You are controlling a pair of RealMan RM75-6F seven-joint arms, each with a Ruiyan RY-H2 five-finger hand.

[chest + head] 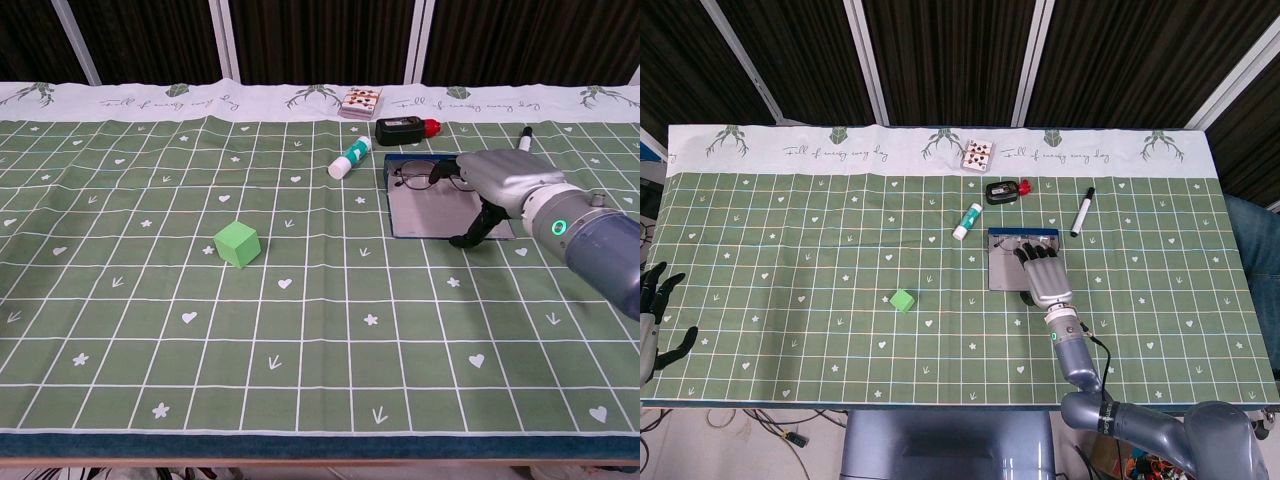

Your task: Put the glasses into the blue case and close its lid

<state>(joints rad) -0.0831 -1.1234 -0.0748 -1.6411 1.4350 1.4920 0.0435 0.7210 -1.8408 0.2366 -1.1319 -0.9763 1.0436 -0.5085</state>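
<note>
The blue case (996,262) (389,205) lies open right of the table's middle, its grey inner panel (430,212) flat towards me. The black-framed glasses (1012,243) (425,177) lie across the case's far part. My right hand (1043,272) (505,182) reaches over the case's right half with its fingers stretched out to the middle of the glasses. Whether they touch the frame I cannot tell. The thumb (476,232) points down at the middle of the case's near edge. My left hand (654,315) hangs open off the table's near left edge, fingers spread.
A green cube (901,300) (237,243) sits left of the middle. Behind the case lie a white tube with a green label (967,221) (350,158), a black device with a red end (1005,189) (405,128), a marker (1082,211) and a card box (978,155) (361,102).
</note>
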